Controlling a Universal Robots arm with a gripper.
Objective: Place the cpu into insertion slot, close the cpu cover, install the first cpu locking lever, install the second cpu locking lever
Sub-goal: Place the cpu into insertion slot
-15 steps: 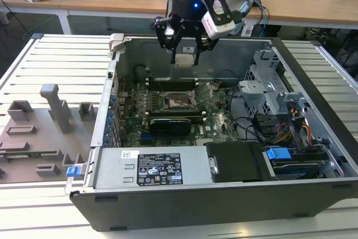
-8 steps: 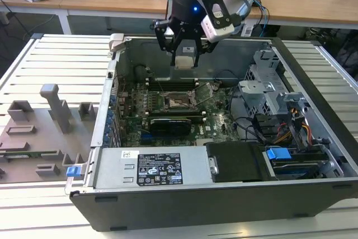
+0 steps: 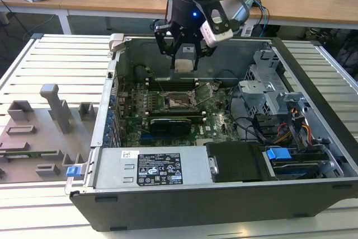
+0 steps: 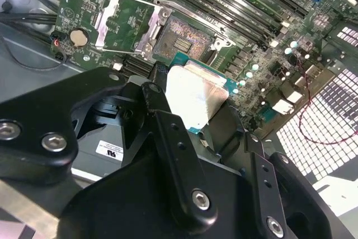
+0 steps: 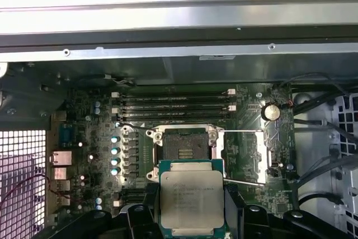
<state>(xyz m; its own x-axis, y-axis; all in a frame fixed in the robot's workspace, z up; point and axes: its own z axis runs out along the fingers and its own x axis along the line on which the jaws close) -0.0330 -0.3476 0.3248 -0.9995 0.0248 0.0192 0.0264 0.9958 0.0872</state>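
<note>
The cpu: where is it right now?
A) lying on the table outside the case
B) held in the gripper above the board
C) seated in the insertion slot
B: the gripper holds the cpu by its edges, above the board, and the insertion slot lies bare and empty.

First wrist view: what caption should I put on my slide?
The jaws hold the chip above the open, empty socket on the green board.

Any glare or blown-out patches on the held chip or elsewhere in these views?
Second wrist view: the square silver-grey metal cpu glares white, top washed out. First wrist view: same cpu evenly lit; perforated case wall blooms purple-white. Exterior view: even light, no strong glare.
</note>
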